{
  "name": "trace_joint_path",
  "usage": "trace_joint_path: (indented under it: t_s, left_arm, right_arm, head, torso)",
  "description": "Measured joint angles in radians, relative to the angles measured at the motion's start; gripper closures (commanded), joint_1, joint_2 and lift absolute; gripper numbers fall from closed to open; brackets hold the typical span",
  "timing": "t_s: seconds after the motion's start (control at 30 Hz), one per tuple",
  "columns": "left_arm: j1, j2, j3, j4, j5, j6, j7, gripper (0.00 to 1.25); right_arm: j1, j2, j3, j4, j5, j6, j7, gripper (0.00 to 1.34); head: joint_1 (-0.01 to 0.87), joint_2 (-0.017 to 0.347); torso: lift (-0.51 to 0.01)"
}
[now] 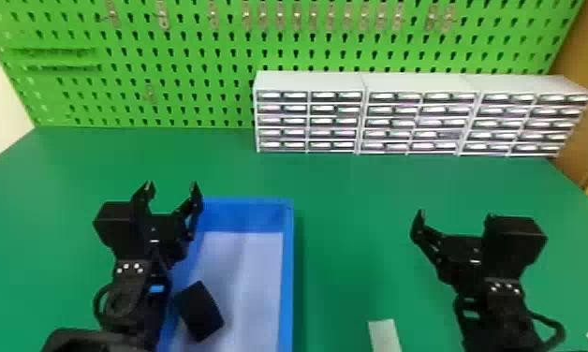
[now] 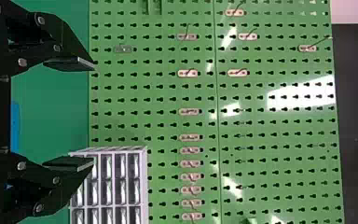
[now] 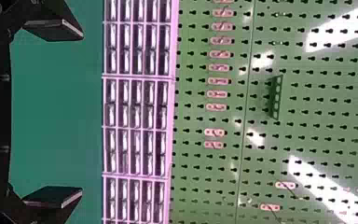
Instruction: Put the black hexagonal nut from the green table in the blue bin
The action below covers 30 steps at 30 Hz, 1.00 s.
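Black blocky thing [image 1: 198, 311], maybe nut, lies in blue plastic bin [image 1: 288, 262], where job wants it. Left black gripper [image 1: 172, 188] near bin's left wall, right black gripper [image 1: 455, 216] right of bin: both spread, empty, likely waiting.

No readable text, label, brand, number or sign appears on anything here.

Pegboard [image 1: 204, 56]: green, dark holes in rows. Counter [image 1: 354, 196]: darker green. Bin [image 1: 287, 262]: blue. Block [image 1: 199, 311]: black. Tools: black.
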Motion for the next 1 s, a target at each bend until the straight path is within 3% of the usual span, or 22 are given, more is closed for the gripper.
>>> trace_joint_path:
  t_s: [1.0]
  left_arm:
    - [-0.018, 0.002, -0.009, 0.003, 0.008, 0.0, -0.001, 0.52]
  right_arm:
    - [-0.031, -0.018, 0.007, 0.012, -0.029, -0.002, 0.0, 0.13]
  head:
    - [0.657, 0.057]
  torso:
    - [-0.095]
